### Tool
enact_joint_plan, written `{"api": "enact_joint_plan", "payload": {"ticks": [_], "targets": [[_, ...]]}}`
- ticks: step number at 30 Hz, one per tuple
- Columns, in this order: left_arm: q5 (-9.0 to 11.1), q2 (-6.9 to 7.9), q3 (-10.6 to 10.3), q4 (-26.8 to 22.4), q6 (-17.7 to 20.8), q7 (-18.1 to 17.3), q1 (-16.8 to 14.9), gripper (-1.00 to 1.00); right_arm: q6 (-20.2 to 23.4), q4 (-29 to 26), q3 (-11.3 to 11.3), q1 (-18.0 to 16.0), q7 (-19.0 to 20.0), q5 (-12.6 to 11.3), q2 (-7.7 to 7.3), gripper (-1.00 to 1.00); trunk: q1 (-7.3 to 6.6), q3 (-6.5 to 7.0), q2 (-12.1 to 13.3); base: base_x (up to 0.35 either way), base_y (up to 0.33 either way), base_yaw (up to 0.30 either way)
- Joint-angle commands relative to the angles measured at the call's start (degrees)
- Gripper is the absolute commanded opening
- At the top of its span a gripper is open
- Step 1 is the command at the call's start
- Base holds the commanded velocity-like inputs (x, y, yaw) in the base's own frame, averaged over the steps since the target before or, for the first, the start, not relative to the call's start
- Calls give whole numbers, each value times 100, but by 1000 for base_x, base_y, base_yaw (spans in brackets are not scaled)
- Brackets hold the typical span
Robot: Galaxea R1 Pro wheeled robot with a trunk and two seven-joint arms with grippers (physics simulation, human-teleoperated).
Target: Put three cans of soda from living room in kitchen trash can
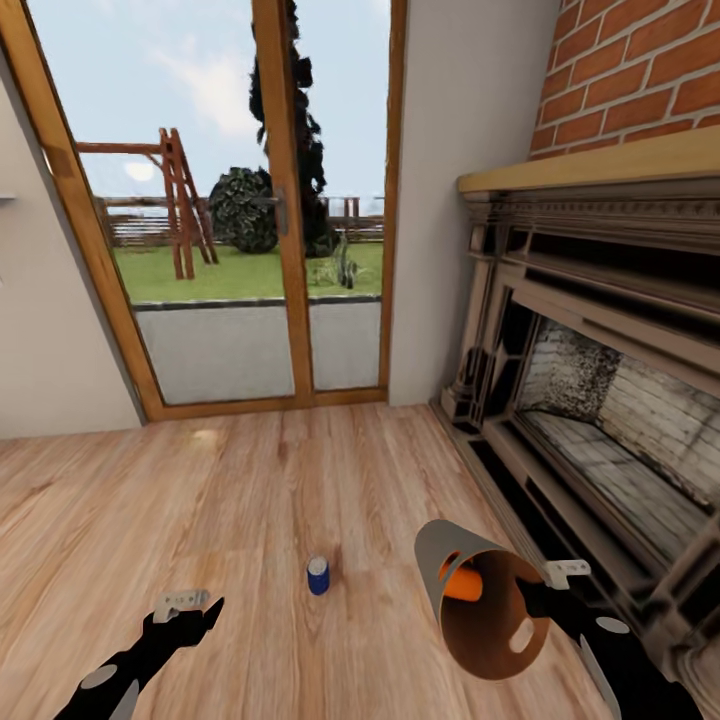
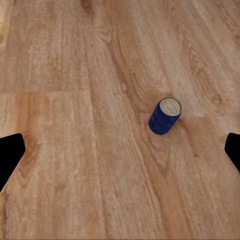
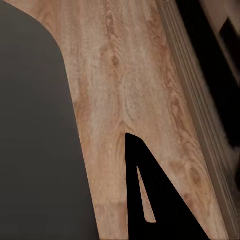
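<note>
We can read no brand or writing on the blue soda can point(image 1: 318, 575); its side is plain dark blue and its silver top point(image 2: 171, 106) shows only the pull tab. It stands upright on the wood floor point(image 1: 250, 500) of the living room, long axis vertical, ahead of us and between our two arms, near the left claw point(image 1: 205, 610) but not touching it. In the left wrist view the can point(image 2: 164, 116) sits between the two dark fingertips point(image 2: 10, 155), which stand wide apart with nothing held. Our right claw point(image 1: 535, 600) is clamped on the rim of a trash can point(image 1: 480, 600) tipped on its side, mouth facing us; an orange soda can point(image 1: 462, 583) lies inside, partly hidden by the wall. The third can is not in sight. The fireplace point(image 1: 600, 400) runs off the right edge, cut off, below the red brick chimney point(image 1: 640, 70). Glass doors point(image 1: 250, 200) stand ahead
</note>
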Motion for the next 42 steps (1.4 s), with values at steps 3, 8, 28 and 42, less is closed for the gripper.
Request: {"api": "enact_joint_plan", "payload": {"ticks": [3, 8, 28, 42], "targets": [[0, 0, 0, 6, 1, -3, 0, 100, 5, -15, 11, -3, 0, -38, 25, -100, 0, 1, 0, 149, -54, 0], [-3, 0, 0, 11, 0, -5, 0, 100, 26, -17, 26, -3, 50, -39, 45, -100, 0, 1, 0, 41, -15, -70], [-8, 0, 0, 14, 1, -14, 0, 100, 20, -18, 20, -3, 96, -40, 58, -100, 0, 1, 0, 2, 0, -236], [-9, 0, 0, 18, 8, -60, 0, 100, -8, -9, 29, 3, 97, -39, 108, -100, 0, -1, 0, 186, 130, -106]]}}
